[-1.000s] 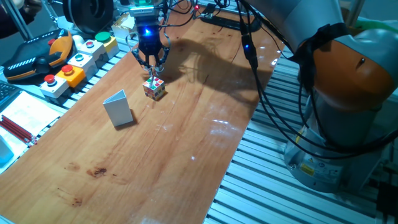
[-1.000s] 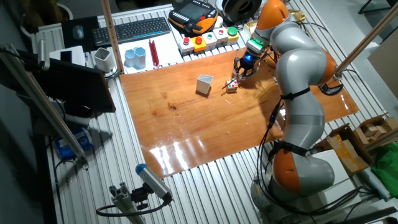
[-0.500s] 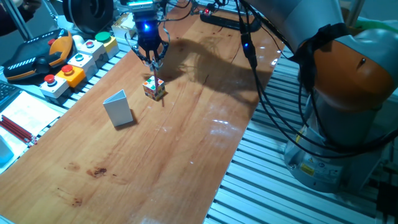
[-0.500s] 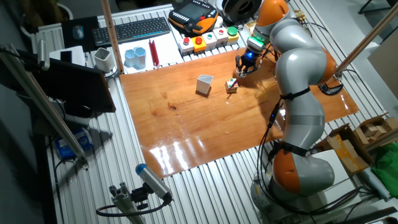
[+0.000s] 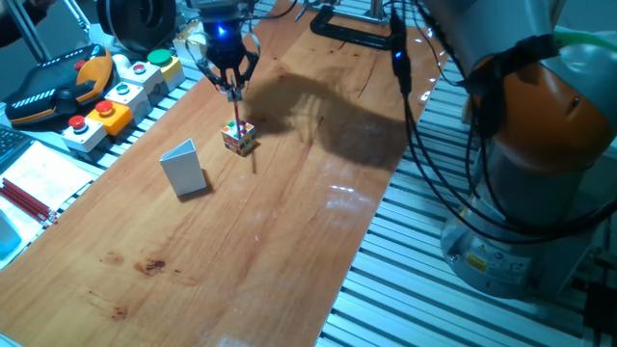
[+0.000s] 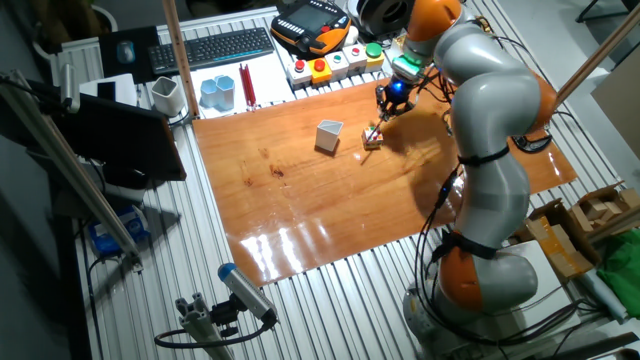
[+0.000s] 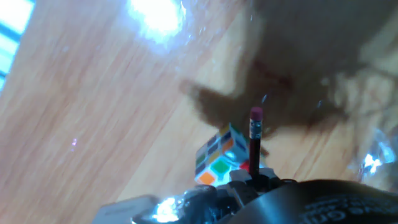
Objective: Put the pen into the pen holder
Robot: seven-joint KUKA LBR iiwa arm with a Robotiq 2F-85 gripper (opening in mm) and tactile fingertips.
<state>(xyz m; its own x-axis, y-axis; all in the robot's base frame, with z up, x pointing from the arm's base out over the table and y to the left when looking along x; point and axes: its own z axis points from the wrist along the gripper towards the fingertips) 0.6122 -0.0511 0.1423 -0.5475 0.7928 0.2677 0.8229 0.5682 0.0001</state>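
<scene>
I have the pen (image 7: 255,146) clamped upright in the jaws above the puzzle cube (image 5: 238,136); the pen holder (image 5: 183,168) sits apart on the bench, mouth up.

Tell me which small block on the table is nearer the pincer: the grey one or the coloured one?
The coloured cube, just below the pincer that grips the pen. The grey holder stands further off.

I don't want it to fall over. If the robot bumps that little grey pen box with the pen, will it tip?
It may tip or slide. The pen holder stands upright, loose on the smooth, shiny table, and looks small and light. The pen in the gripper looks thin and stiff, so a knock would probably pass straight on.
</scene>
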